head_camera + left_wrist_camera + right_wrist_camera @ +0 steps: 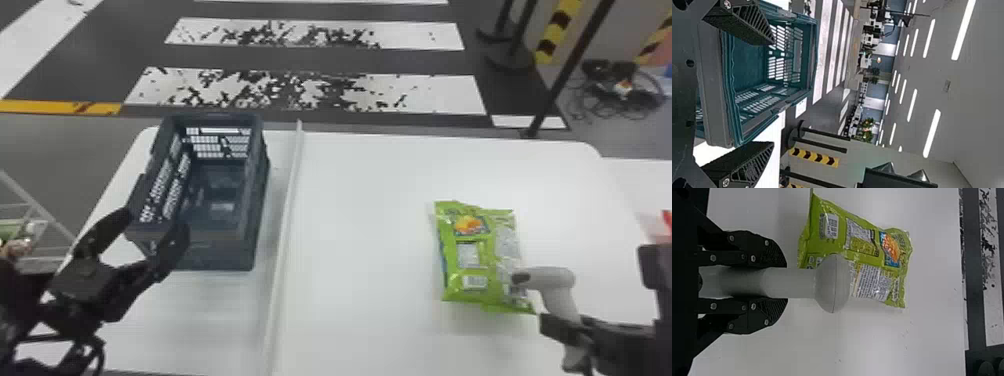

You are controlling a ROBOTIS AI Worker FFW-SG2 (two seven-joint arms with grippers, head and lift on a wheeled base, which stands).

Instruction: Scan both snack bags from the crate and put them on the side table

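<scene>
The snack bag is coloured bright green, broken up by an orange-and-blue picture and pale printed panels; the crate is seen as dark blue-grey and teal; the scanner is coloured light grey, the left end effector and right end effector black; the desk is coloured white; the dark floor is striped in white, mottled with black; a post is banded yellow and black.

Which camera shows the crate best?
The head view: it looks down into the open crate, right to its floor. The left wrist view is closer, but shows it turned sideways, with one finger of the left gripper covering part of it.
</scene>
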